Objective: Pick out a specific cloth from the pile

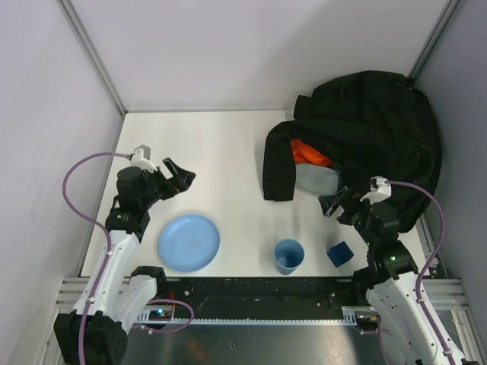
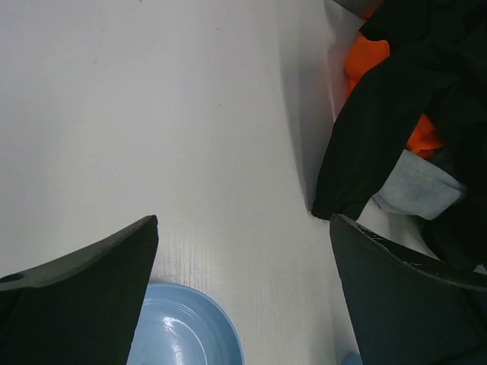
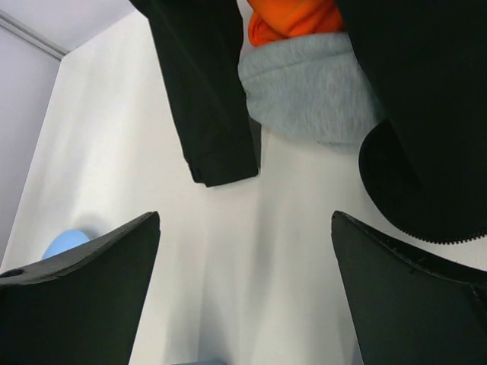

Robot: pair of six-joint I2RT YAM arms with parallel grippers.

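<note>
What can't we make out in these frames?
1. Mid-grey soft cloth: in all views only part of it shows. The big black jacket covers the rest, and no cords are visible.
2. Bright orange cloth: in the top view, mostly under the jacket.
3. Light blue round plate: in the left wrist view, cut by the bottom edge.
4. Anything else under the jacket: hidden.

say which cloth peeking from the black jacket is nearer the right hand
The grey cloth: it lies between the orange cloth and the right hand.
</note>
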